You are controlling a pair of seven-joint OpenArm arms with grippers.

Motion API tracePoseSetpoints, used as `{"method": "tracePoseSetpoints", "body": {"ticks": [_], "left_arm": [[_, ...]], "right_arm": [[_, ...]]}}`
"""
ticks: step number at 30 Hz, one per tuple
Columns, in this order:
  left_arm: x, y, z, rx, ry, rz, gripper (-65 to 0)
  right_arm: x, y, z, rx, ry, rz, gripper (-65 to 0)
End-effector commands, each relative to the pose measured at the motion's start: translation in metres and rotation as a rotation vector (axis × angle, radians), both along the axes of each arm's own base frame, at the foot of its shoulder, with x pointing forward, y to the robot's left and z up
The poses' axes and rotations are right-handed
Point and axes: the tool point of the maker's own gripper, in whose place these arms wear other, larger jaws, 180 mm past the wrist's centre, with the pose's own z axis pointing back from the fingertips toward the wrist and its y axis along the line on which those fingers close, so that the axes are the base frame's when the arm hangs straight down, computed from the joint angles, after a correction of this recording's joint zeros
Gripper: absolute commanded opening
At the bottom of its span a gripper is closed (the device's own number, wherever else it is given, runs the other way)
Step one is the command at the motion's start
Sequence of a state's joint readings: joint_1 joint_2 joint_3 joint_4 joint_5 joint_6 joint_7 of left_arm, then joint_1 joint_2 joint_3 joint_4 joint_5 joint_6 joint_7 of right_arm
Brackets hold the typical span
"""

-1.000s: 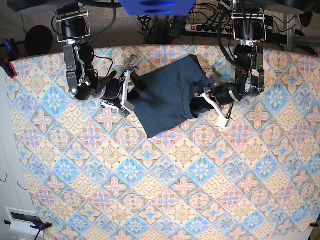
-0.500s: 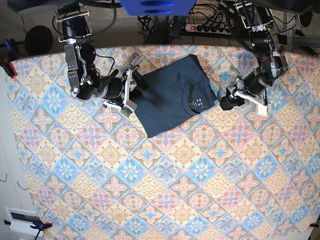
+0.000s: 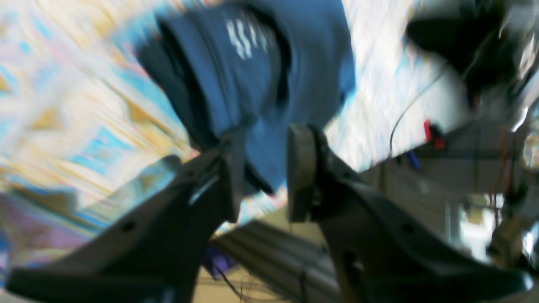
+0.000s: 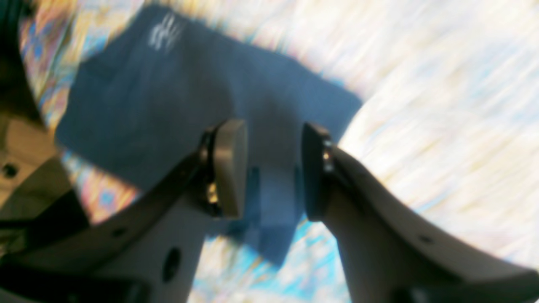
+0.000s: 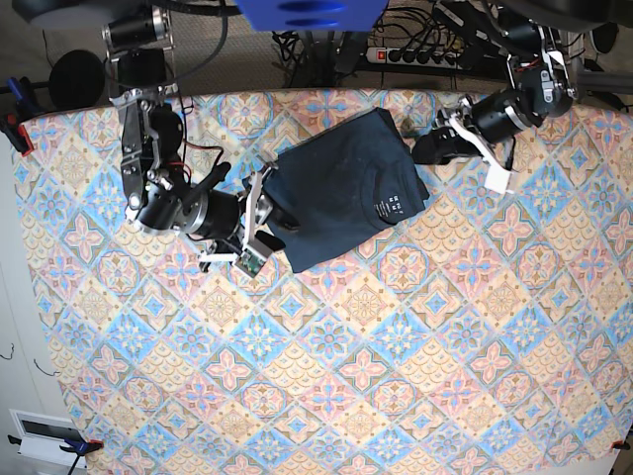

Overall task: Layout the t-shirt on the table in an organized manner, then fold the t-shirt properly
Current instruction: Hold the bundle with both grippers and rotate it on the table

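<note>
The t-shirt [image 5: 341, 188] lies folded into a compact slanted block near the far edge of the surface [image 5: 326, 396], toward its middle, white neck label up. The right tool [image 5: 265, 216], jaws spread and empty, hangs over the block's near-left corner; a careless sweep there could snag and undo the fold. The left tool [image 5: 447, 134], also parted and empty, is beside the far edge; broad open room lies nearward.
</note>
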State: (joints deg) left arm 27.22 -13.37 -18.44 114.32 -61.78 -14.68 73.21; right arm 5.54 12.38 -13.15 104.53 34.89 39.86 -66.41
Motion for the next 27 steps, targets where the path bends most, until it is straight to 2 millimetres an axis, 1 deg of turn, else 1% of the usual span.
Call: {"method": "tracePoseSetpoints", "body": {"ticks": [1, 4, 5, 8, 10, 13, 15, 16, 19, 20, 21, 24, 27], "left_arm": [[-0.001, -0.004, 0.005, 0.001, -0.017, -0.032, -54.8], [-0.011, -0.021, 0.001, -0.011, 0.005, -0.104, -65.0], [-0.013, -0.026, 0.001, -0.014, 0.009, -0.126, -65.0], [-0.017, -0.038, -0.002, -0.018, 0.020, -0.161, -65.0], [-0.019, -0.041, -0.008, 0.010, 0.027, -0.175, -65.0], [-0.023, -0.053, -0.019, 0.063, 0.032, -0.200, -65.0], [-0.024, -0.061, -0.026, 0.106, 0.018, -0.220, -65.0], [-0.025, -0.064, -0.031, 0.120, 0.016, -0.226, -65.0], [-0.026, -0.069, -0.049, 0.190, 0.006, -0.247, -65.0], [-0.025, -0.071, -0.054, 0.205, 0.001, -0.253, -65.0], [-0.023, -0.072, -0.060, 0.223, 0.001, -0.263, -65.0], [-0.022, -0.072, -0.076, 0.259, 0.020, -0.282, -65.0], [-0.017, -0.065, -0.088, 0.283, 0.035, -0.274, -65.0]], "right_arm": [[0.011, 0.002, 0.014, 0.027, -0.039, 0.006, -48.6], [0.029, -0.002, 0.014, 0.021, -0.035, -0.010, -56.4], [0.036, -0.005, 0.014, 0.018, -0.030, -0.017, -59.0], [0.050, -0.008, 0.011, 0.013, -0.012, -0.032, -63.6], [0.057, -0.012, 0.008, 0.010, 0.005, -0.044, -63.9], [0.067, -0.021, -0.011, 0.002, 0.078, -0.074, -63.9], [0.076, -0.022, -0.018, 0.008, 0.110, -0.089, -63.9], [0.078, -0.014, -0.020, 0.023, 0.124, -0.081, -63.9], [0.082, 0.025, -0.025, 0.063, 0.153, -0.016, -63.9], [0.082, 0.033, -0.029, 0.057, 0.164, 0.005, -64.1], [0.080, 0.037, -0.036, 0.039, 0.175, 0.018, -64.2], [0.078, 0.035, -0.055, -0.044, 0.166, 0.029, -64.3], [0.085, 0.017, -0.069, -0.189, 0.120, 0.015, -64.1]]}}
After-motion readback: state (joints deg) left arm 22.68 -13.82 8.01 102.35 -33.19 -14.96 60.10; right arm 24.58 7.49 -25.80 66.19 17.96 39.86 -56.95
